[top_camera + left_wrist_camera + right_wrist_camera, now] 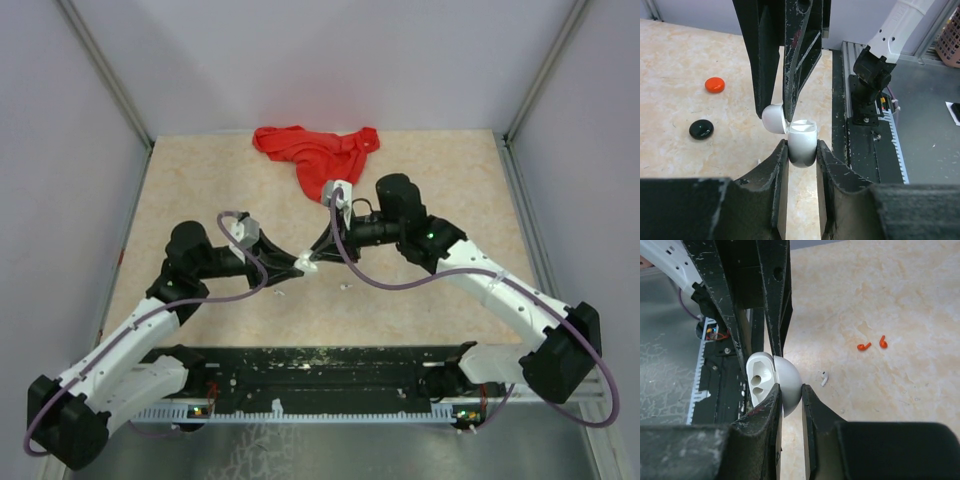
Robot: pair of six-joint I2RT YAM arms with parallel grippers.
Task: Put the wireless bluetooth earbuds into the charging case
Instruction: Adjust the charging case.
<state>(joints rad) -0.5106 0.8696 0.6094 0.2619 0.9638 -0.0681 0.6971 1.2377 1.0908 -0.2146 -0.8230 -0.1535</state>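
Observation:
A white charging case hangs open above the table, with a gripper on each side. My left gripper [801, 148] is opening around its base [803, 142]. In the right wrist view the base [759, 380] shows two empty sockets. My right gripper [791, 391] is shut on the domed lid [789, 379]. The two grippers meet at the table's middle [310, 263]. One white earbud [824, 378] lies on the table just beyond the case. Two red earbuds [863, 346] lie further off.
A closed red case [714, 84] and a closed black case [701, 129] sit on the table ahead of my left gripper. A crumpled red cloth [315, 150] lies at the back. The black base rail [320, 375] runs along the near edge.

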